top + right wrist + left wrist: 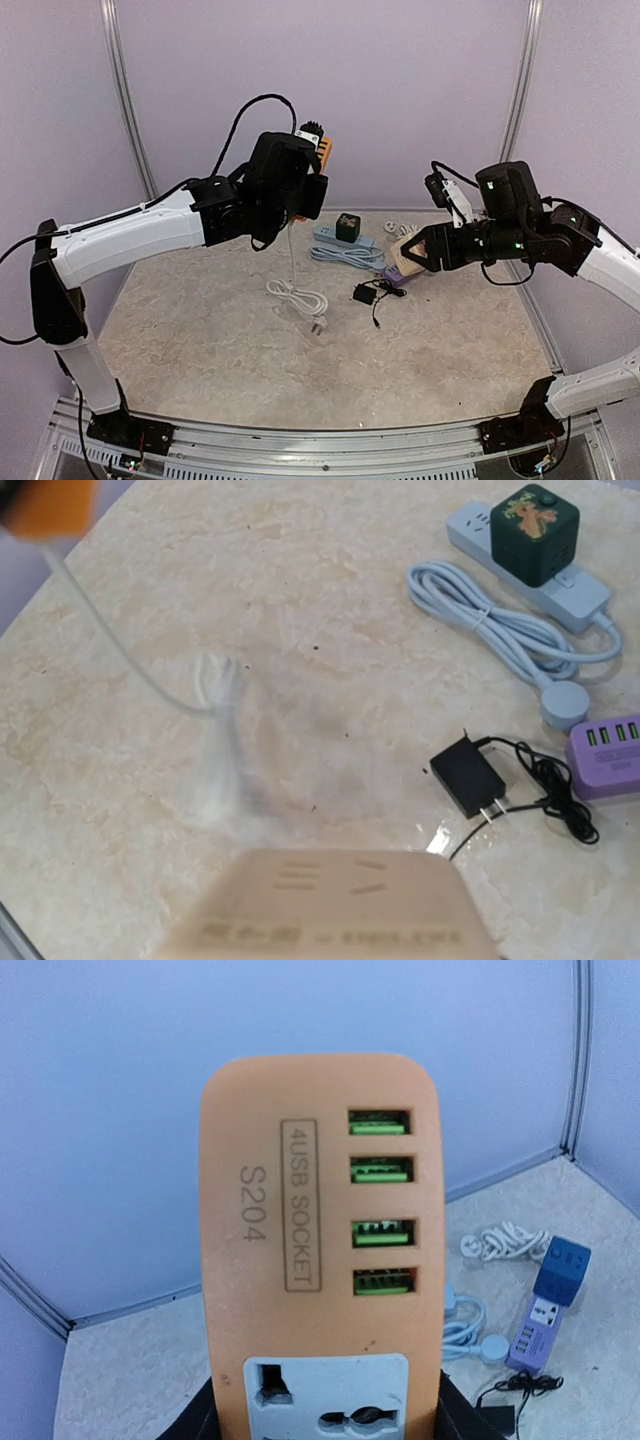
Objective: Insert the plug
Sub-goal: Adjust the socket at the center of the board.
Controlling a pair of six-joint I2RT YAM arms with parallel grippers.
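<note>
Presenting orange socket block (320,1190), clamped in left end effector (325,1425) above grey strip (325,234), apparently to beige adapter (330,905) clamped in right end effector (412,252).

Cube (347,227) on power strip (324,234); coiled cord (345,256) just before it, charger (364,293) nearer, loose cable (297,296) left of charger.
</note>
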